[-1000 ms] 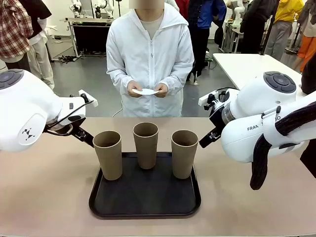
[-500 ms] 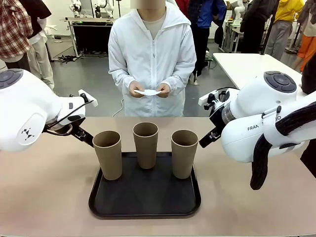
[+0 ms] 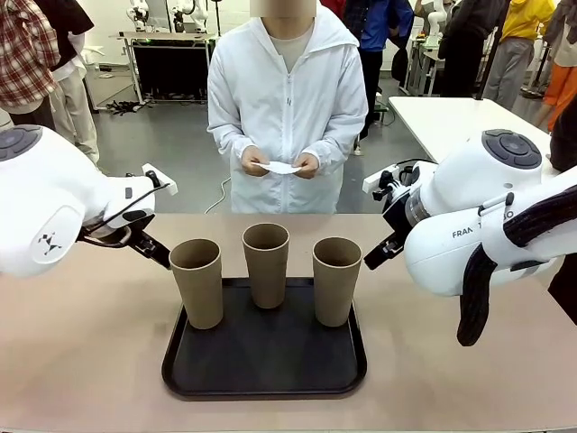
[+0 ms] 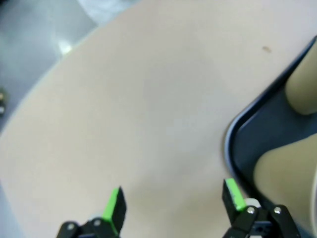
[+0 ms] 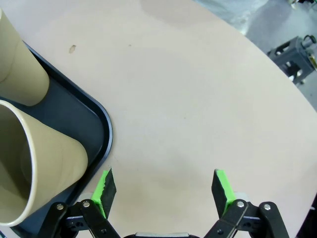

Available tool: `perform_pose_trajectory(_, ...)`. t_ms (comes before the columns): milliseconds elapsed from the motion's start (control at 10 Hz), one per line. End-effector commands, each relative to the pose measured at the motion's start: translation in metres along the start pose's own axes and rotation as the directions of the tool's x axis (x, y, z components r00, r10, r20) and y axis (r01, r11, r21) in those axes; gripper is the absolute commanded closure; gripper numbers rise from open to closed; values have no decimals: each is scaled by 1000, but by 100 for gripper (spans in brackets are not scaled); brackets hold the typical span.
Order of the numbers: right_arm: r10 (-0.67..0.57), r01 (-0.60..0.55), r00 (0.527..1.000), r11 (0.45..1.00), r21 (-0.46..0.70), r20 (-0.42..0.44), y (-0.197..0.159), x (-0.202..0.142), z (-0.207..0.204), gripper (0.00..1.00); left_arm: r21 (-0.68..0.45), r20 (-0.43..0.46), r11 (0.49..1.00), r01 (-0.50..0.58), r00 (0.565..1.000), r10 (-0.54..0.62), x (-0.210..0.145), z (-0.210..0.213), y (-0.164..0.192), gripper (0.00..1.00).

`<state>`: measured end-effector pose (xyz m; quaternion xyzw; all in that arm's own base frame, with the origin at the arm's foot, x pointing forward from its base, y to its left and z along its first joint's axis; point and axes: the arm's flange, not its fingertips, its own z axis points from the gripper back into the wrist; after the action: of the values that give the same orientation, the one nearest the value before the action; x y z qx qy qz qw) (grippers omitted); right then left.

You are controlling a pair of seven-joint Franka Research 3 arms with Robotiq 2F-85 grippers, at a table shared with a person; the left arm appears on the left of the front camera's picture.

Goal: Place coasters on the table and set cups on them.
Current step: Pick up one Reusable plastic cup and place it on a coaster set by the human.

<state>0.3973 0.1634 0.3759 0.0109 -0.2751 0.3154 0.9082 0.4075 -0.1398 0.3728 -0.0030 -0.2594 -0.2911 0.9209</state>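
1. Three cups (image 3: 267, 264) upright on black tray (image 3: 261, 361), at the middle of the table's (image 3: 81, 361) near edge.
2. Coasters (image 3: 281, 167) in person's hands (image 3: 255, 162), beyond far edge.
3. Left gripper (image 4: 173, 198), right gripper (image 5: 161, 186): jaws wide, empty, over bare table beside the tray's side edges.

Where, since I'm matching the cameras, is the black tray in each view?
Front view: tray low centre, holding three cups.
Left wrist view: tray corner at the right edge.
Right wrist view: tray corner at the left edge.
Shared landmark: the tan table around it.

Busy lab: white-coated person (image 3: 287, 99), worktable (image 3: 451, 117), bystanders (image 3: 27, 54).
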Motion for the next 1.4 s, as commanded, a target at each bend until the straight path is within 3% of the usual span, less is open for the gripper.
perform_pose_trajectory(0,-65,64,997,998,-12,-51,-24,2,27,0,68,-101,997,-48,993,55,1,33,32,0)
perform_pose_trajectory(200,-77,73,993,996,-51,-89,-10,-9,93,0,-63,-115,998,18,993,-26,-2,102,27,0)
perform_pose_trajectory(400,-60,56,986,998,-31,-154,32,-36,168,0,-136,-234,991,-17,972,-15,-16,165,-16,0)
perform_pose_trajectory(500,-56,48,985,997,-54,-162,49,-49,193,0,-114,-254,994,-5,967,-24,-23,185,-30,0)
perform_pose_trajectory(600,-55,38,982,995,-92,-183,62,-67,208,0,-19,-283,999,-42,958,35,-32,201,-43,0)
perform_pose_trajectory(700,-56,24,978,987,-158,-201,67,-77,211,0,25,-295,999,-42,954,48,-36,203,-48,0)
perform_pose_trajectory(800,-41,-6,982,969,-248,-186,64,-81,198,0,55,-249,998,-8,968,21,-38,193,-49,0)
perform_pose_trajectory(900,-51,34,981,995,-94,-185,53,-29,226,0,-64,-264,998,-1,964,-16,-35,204,-46,0)
perform_pose_trajectory(1100,-37,9,982,988,-153,-184,63,-35,241,0,-64,-264,998,-1,964,-16,-35,204,-46,0)
perform_pose_trajectory(1200,-97,109,987,990,92,-127,47,-38,222,0,-32,-260,999,9,966,-17,-36,209,-49,0)
perform_pose_trajectory(1300,-246,251,968,924,287,-54,16,-44,226,0,-150,-154,987,-65,987,42,-37,216,-32,0)
